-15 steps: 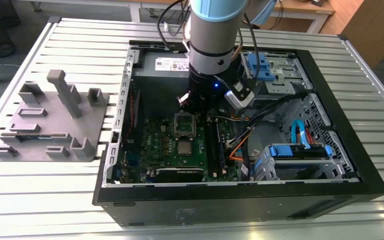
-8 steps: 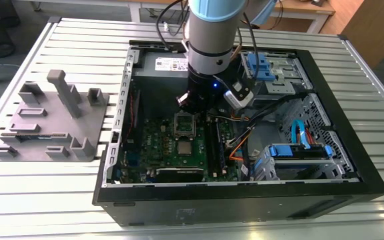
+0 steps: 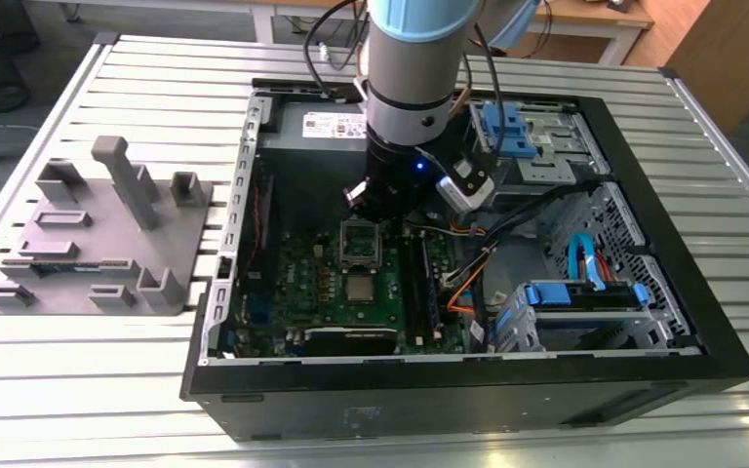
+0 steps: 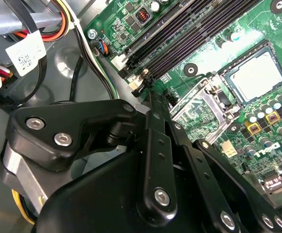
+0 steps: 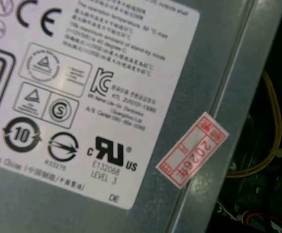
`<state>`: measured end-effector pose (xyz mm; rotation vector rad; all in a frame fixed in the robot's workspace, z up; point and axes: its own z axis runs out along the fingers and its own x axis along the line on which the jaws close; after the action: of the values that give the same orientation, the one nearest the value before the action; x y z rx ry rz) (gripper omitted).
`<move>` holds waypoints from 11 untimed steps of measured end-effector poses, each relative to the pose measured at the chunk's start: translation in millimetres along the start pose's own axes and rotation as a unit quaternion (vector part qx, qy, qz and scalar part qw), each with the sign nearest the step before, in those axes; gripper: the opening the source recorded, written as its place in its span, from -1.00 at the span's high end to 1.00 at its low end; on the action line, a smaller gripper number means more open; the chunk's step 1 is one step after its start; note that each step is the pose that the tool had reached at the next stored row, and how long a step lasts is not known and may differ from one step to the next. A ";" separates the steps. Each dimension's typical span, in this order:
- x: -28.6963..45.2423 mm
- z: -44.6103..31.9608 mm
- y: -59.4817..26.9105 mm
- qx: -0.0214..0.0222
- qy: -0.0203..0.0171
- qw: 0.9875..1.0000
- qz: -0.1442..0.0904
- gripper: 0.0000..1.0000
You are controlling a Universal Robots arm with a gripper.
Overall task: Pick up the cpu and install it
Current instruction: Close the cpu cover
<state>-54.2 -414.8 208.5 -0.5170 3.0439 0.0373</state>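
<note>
**Exterior view**
- Arm: the robot arm reaches down into an open computer case that lies on a slatted metal table.
- Gripper: the gripper hangs low over the green motherboard, beside the end of the socket frame that faces the power supply.
- Cpu: the cpu lies flat on the motherboard just past the far end of the socket frame, apart from the gripper.
- Block: a grey plastic block with upright posts stands on the table, outside the case, at the exterior view's left.
- Drive bays: blue drive brackets sit at the case's side toward the exterior view's right.

**Second wrist view**
- Gripper: the gripper shows as black linkage bars in the foreground. It is shut.
- Cpu: the cpu, silvery top up, sits inside the black socket surround.
- Socket frame: the shiny socket frame lies between the gripper and the cpu.
- Memory slots: long black memory slots run alongside the socket.
- Cables: a cable bundle with a white tag lies off the board.

**First wrist view**
- Power supply: the grey metal casing carries a white rating label and a red stamped sticker.
- Wire: a yellow wire runs beside the casing.
</note>
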 end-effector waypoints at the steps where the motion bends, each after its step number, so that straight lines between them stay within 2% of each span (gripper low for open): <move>1: 0.0 0.0 0.0 0.000 0.000 1.000 0.000 0.79; 7: -0.2 0.2 0.8 0.000 0.000 1.000 -0.004 0.79; 11: -0.3 0.4 1.0 -0.002 0.000 1.000 -0.028 0.79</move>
<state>-54.3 -413.8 208.2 -0.6033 3.0287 0.0398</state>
